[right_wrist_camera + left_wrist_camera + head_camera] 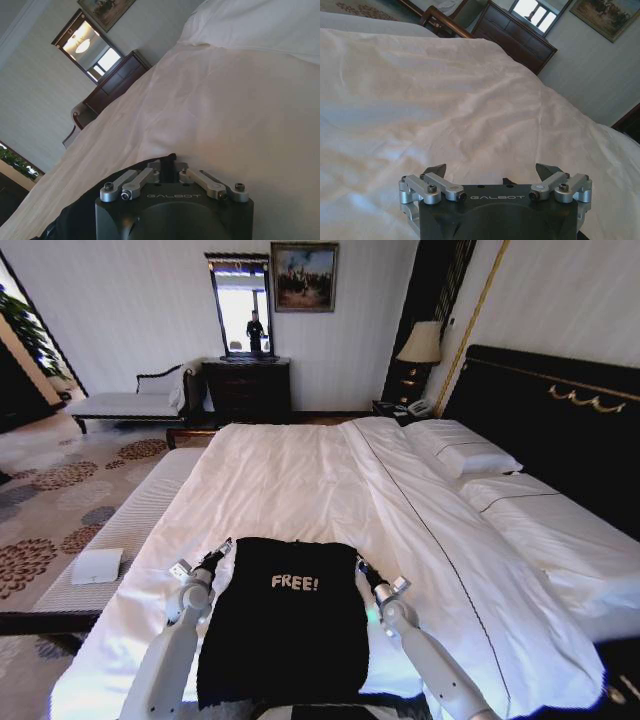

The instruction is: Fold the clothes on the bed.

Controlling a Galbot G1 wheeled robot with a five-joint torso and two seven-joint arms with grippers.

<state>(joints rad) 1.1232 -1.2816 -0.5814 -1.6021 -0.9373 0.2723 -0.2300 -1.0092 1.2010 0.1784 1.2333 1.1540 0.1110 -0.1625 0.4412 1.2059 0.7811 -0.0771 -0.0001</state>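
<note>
The clothes (285,630): one black T-shirt w/ white "FREE!" on the chest, lying flat on the bed (300,480) at its near edge, roughly mid-width, lettering toward the far end. Its sides look folded in, giving a narrow rectangle; bottom hem reaches the near edge, just in front of the robot. White duvet (450,570) spreads under and around it, w/ a thin dark stitched line running along its right part.

Left gripper (222,552) sits at the shirt's upper-left corner, right by the fabric; in the left wrist view its fingers (434,170) stand wide apart w/ nothing between them, bare duvet ahead. Right gripper (364,571) sits at the shirt's upper-right corner; in the right wrist view its fingers (171,161) are together, and the black shirt edge runs up to them, but can't tell if any cloth is pinched. Both arms reach in from the near edge, one along each side of the shirt.

Pillows (465,452) lie at the bed's right side against the black headboard (560,430). Striped padded bench stands along the bed's left edge w/ a small white box (97,565) on it. Beyond the far edge: dark dresser (247,388) w/ mirror (240,305), framed painting (303,276), lamp (422,343) at the far-right corner, pale chaise (135,400) at far left.
</note>
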